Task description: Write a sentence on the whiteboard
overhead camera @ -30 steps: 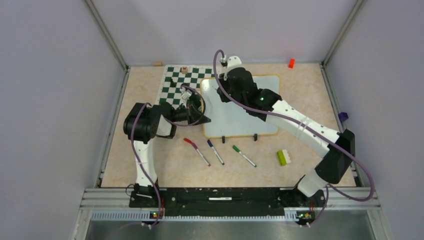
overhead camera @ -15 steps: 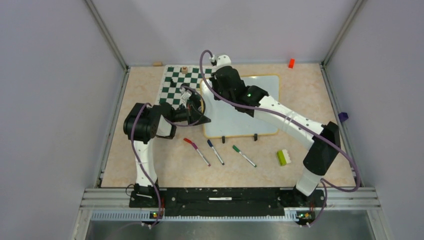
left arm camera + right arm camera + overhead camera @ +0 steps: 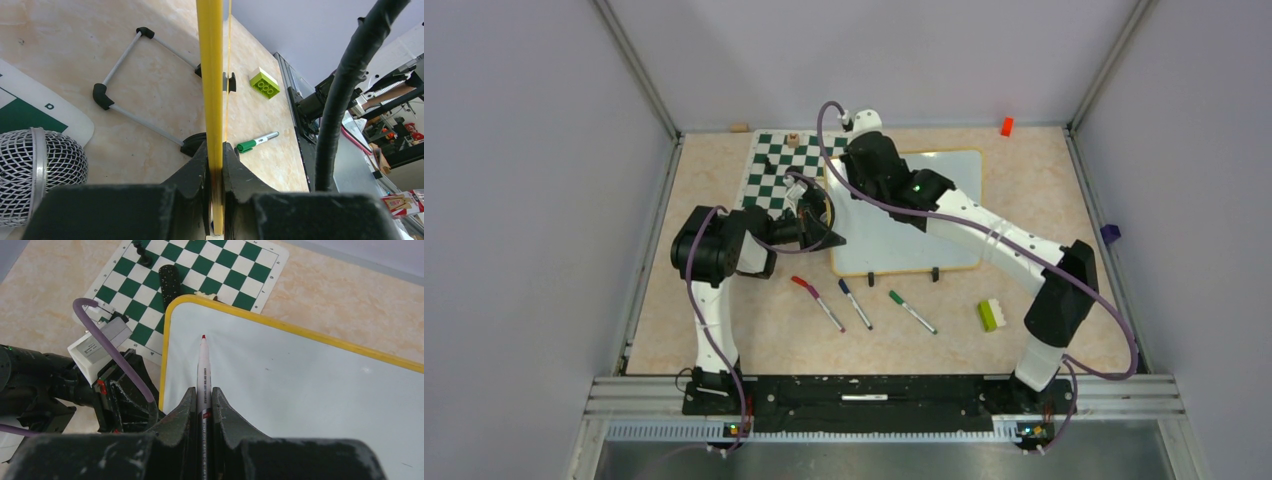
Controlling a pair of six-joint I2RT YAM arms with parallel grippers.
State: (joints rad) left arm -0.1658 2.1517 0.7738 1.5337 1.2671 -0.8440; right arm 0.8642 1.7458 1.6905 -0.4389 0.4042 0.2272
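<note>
— How far along is it?
— Barely begun, I'd say. The whiteboard [image 3: 894, 245] lies far-middle on the desk [image 3: 1044, 190], right of the chess mat [image 3: 764, 175], with no writing on it. The right claw [image 3: 203, 392] pinches a red marker [image 3: 202, 365] with its tip at the board's far-left corner; I can't tell if it touches. The left claw [image 3: 215, 150] is clamped on the board's left rim.
— Counts?
— One board and one held marker. Three lie nearer: purple spare [image 3: 817, 302], blue spare [image 3: 855, 303], green spare [image 3: 912, 311]. One green brick [image 3: 992, 315].

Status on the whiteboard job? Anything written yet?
Done: the left gripper clamps the whiteboard by its yellow rim, and the right gripper holds a red-tipped marker.
In hand: the tip is poised near the corner beside the chessboard mat; contact unclear.
Left: the whole sentence. The visible board surface is blank.
</note>
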